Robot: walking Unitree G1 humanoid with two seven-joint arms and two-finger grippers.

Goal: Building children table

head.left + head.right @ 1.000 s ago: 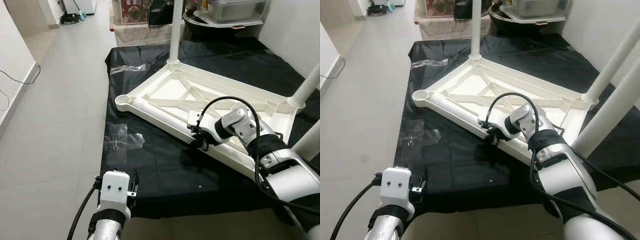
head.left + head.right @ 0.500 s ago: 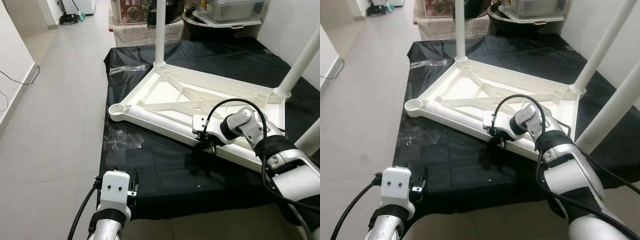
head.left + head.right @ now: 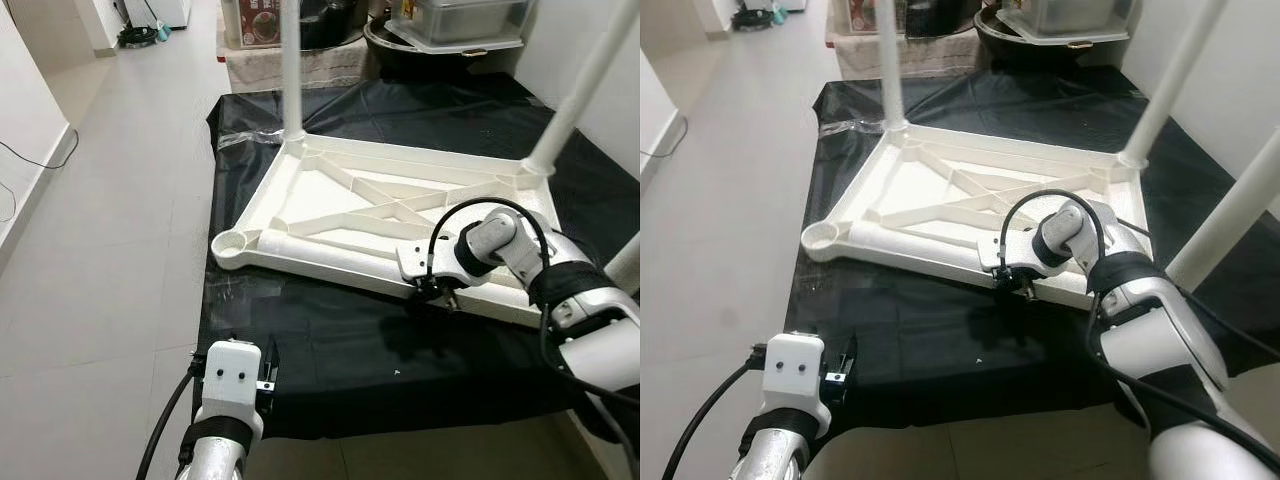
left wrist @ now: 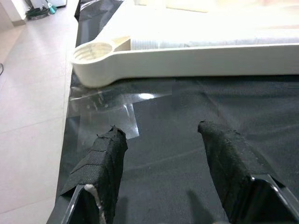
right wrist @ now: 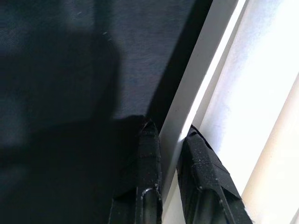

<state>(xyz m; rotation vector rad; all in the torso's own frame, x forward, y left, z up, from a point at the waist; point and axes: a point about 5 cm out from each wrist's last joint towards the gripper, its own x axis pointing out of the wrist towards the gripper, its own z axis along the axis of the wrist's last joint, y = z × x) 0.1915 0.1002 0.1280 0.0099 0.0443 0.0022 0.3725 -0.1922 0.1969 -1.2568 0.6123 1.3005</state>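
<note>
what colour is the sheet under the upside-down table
Black; the sheet under the white table shows best in the left eye view.

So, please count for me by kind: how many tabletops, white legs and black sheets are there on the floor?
tabletop: 1
legs: 4
sheet: 1
Total: 6
</note>
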